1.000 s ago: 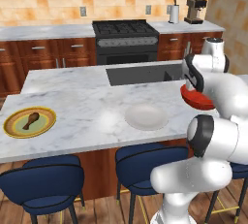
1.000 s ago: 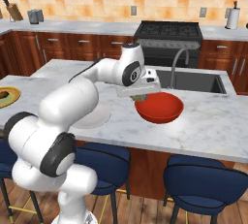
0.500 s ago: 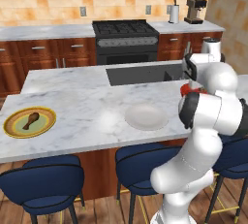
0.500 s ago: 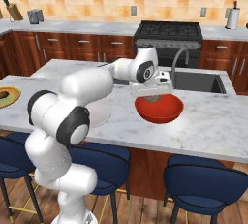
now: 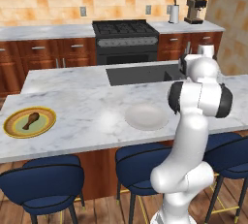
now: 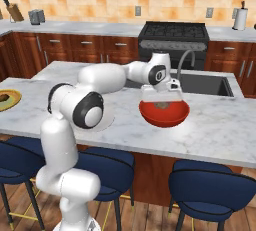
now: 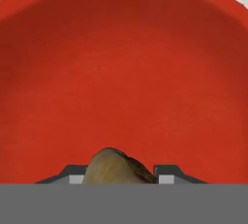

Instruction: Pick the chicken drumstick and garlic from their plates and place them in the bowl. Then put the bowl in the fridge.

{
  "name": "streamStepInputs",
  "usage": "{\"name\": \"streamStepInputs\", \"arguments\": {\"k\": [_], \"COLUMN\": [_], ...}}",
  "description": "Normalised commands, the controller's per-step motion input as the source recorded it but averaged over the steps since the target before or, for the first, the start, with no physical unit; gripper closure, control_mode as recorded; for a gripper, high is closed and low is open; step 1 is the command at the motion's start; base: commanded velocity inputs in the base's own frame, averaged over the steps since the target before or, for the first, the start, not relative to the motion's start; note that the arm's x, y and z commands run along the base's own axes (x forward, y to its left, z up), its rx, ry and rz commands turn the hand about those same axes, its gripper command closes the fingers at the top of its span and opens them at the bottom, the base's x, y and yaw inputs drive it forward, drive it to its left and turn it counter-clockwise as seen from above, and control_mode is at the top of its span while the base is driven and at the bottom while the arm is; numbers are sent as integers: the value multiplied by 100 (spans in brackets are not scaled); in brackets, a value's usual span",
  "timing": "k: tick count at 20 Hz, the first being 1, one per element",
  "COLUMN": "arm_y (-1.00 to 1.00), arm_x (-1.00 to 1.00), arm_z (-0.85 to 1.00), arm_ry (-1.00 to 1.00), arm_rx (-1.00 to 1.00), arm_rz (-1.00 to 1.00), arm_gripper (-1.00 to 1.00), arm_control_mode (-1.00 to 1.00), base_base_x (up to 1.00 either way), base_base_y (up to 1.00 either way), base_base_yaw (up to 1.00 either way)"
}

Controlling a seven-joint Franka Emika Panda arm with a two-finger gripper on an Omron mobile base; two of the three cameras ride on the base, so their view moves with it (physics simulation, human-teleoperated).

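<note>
The glossy red bowl [image 6: 164,115] stands on the island counter in front of the sink. My gripper [image 6: 161,98] hangs just over its middle, shut on the garlic [image 7: 116,165], a grey-brown lump between the dark fingertips [image 7: 169,174], with the bowl's red inside [image 7: 126,72] below it. The chicken drumstick [image 5: 30,120] lies on the green plate with the yellow rim [image 5: 48,126] at the island's left end. The white plate [image 5: 146,116] sits bare near the island's middle. The fridge is out of view.
A sink [image 5: 140,75] is sunk into the island behind the bowl, with a curved tap [image 6: 186,60]. Blue stools [image 5: 46,182] line the near side. A stove [image 5: 125,36], a coffee machine [image 5: 195,10] and a paper roll [image 6: 240,19] stand along the back wall.
The hand has moved right until it hangs over the bowl's middle, and the elbow has swung up. The garlic stays in the grip. Bowl and plates have not moved.
</note>
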Motion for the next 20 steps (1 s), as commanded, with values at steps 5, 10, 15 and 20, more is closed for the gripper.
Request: {"name": "streamStepInputs", "arguments": {"k": [5, 10, 15, 20], "arm_y": [-12, 0, 0, 1], "arm_x": [7, 13, 0, -11], "arm_z": [-35, -33, -25, -16], "arm_ry": [1, 0, 0, 0], "arm_rx": [12, 2, 0, 0], "arm_rz": [0, 0, -1, -1], "arm_gripper": [100, 100, 100, -100], "arm_control_mode": [-100, -100, -100, -100], "base_base_x": [0, 0, 0, 0], "base_base_y": [0, 0, 0, 0], "base_base_yaw": [0, 0, 0, 0]}}
